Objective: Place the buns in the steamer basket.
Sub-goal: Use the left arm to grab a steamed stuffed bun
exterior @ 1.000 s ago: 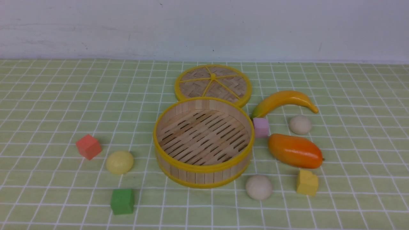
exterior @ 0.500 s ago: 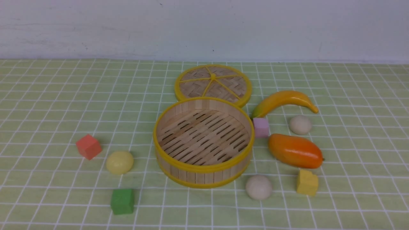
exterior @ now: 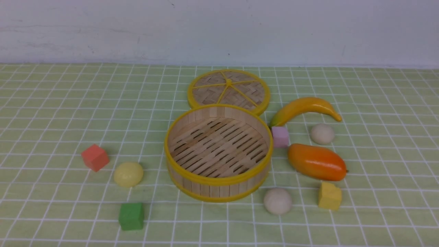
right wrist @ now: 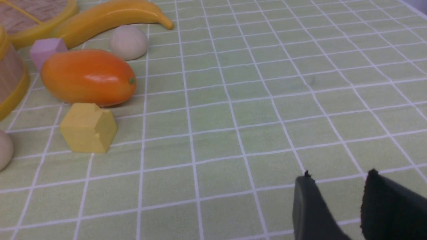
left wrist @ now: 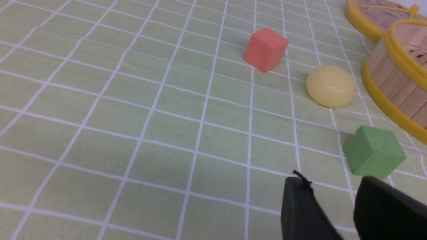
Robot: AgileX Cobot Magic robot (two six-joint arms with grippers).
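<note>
The steamer basket [exterior: 218, 152] stands mid-table with nothing inside it. A pale yellow bun [exterior: 128, 174] lies on the cloth to its left. One off-white bun [exterior: 277, 201] sits near the basket's front right, another off-white bun [exterior: 322, 133] lies behind the mango. Neither arm shows in the front view. In the left wrist view my left gripper [left wrist: 333, 181] is open over bare cloth, short of the green cube [left wrist: 373, 154] and the yellow bun [left wrist: 330, 86]. My right gripper [right wrist: 338, 175] is open too, nothing between its fingers, far from the bun [right wrist: 128, 42].
The woven lid [exterior: 228, 91] lies flat behind the basket. A banana [exterior: 305, 108], a mango [exterior: 316, 162], a pink cube [exterior: 280, 136] and a yellow cube [exterior: 330, 196] crowd the right side. A red cube [exterior: 95, 157] and a green cube [exterior: 131, 216] sit left.
</note>
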